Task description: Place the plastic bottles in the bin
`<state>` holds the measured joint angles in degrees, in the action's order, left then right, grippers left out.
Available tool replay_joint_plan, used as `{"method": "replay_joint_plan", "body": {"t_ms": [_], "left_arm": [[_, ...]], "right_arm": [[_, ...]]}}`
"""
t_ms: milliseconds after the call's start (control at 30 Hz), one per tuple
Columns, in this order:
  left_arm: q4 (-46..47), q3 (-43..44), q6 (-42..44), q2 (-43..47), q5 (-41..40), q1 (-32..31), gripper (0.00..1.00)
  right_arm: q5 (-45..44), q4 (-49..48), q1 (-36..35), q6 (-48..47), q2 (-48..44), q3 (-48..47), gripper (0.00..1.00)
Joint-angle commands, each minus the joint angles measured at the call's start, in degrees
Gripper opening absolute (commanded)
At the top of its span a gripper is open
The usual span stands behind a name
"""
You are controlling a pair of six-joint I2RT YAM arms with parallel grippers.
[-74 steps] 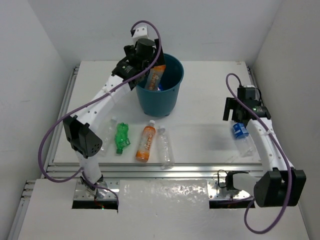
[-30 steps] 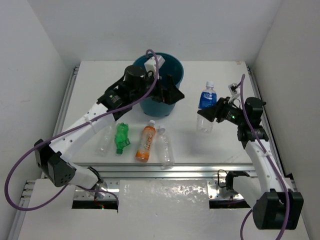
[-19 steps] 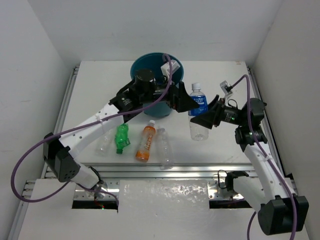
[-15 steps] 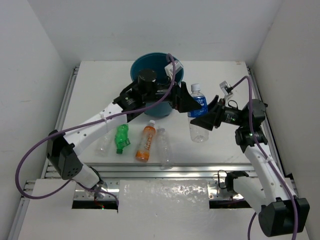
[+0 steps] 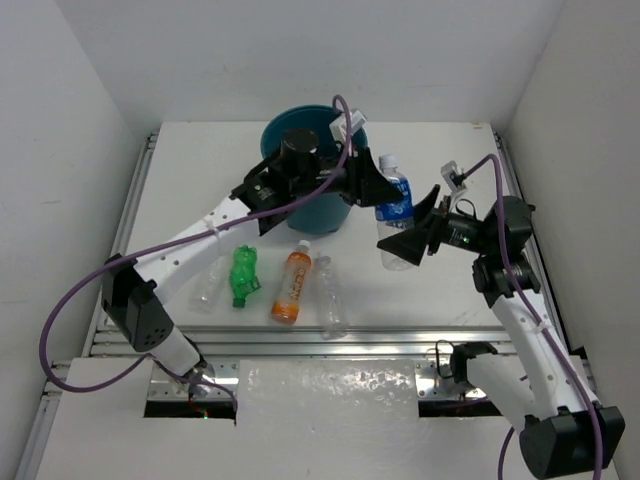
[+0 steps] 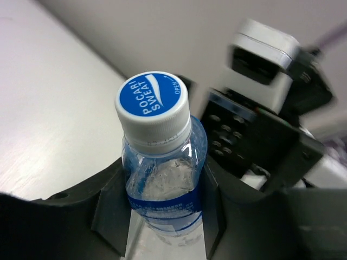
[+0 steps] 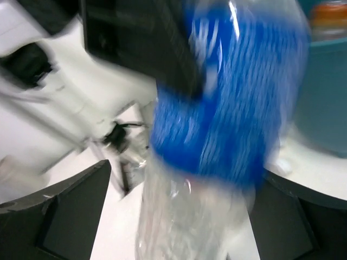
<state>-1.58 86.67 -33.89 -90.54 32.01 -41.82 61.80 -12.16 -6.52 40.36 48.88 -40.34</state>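
Blue-label bottle [image 5: 394, 203]: aloft near bin [image 5: 288, 129] | left tool [image 6: 162, 203]: clamped on its upper body | right tool [image 7: 179, 216]: astride its lower body, grip not discernible | green bottle [image 5: 243, 275], orange bottle [image 5: 291, 285]: lying on surface [image 5: 190, 175]

Your overhead view is bright, with soft shadows on the table [image 5: 200, 160]. Motion blur smears the bottle [image 7: 227, 108] in your right wrist view; the left wrist's is sharp.

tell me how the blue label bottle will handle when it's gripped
Probably light: the bottle looks clear and empty under its cap. Its thin wall may dent if squeezed hard. Its smooth round body could twist or slip between the left gripper and the right gripper.
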Motion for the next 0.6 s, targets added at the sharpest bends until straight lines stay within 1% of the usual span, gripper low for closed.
{"method": "replay_joint_plan", "body": {"t_ms": [0,33,100,167,267,333,400,433,500,533,567], "left_arm": [[-14.3,7.3,1.9,4.6,-23.3,6.7,0.0],[-16.7,9.5,2.8,5.1,-31.7,7.8,0.0],[-19.9,10.8,4.2,5.5,-37.8,11.3,0.0],[-20.7,12.5,5.3,4.9,-44.9,13.1,0.0],[-20.9,16.0,6.8,2.2,-51.3,16.0,0.0],[-21.1,20.0,7.1,-0.9,-51.5,18.3,0.0],[-21.4,22.2,6.9,-3.5,-51.2,19.7,0.02],[-21.6,24.3,6.9,-4.3,-50.7,19.9,0.05],[-21.8,25.8,7.4,-6.4,-50.6,20.0,0.11],[-21.7,26.3,7.6,-7.1,-49.8,20.0,0.21],[-22.0,26.4,7.8,-8.2,-49.4,20.0,0.29]], "right_arm": [[-9.2,10.8,-0.1,-9.8,-3.0,-3.0,0.99],[-12.8,14.2,-0.2,-10.6,-4.0,-3.0,0.99],[-14.2,17.1,-0.1,-12.0,-4.7,-2.7,0.99],[-16.0,18.8,-0.2,-12.6,-4.8,-3.0,0.99],[-17.2,20.6,-0.2,-12.6,-4.5,-3.1,0.99],[-16.1,20.2,-0.2,-12.0,-4.4,-2.5,0.99],[-14.6,19.0,-0.2,-11.2,-4.3,-1.8,0.99],[-14.3,18.7,-0.2,-11.0,-4.1,-1.2,0.99],[-13.4,18.1,-0.2,-10.7,-3.6,-0.5,0.99],[-13.6,18.2,-0.2,-10.6,-3.3,0.1,0.99],[-13.5,17.9,-0.2,-9.8,-2.1,0.5,0.99]]}}
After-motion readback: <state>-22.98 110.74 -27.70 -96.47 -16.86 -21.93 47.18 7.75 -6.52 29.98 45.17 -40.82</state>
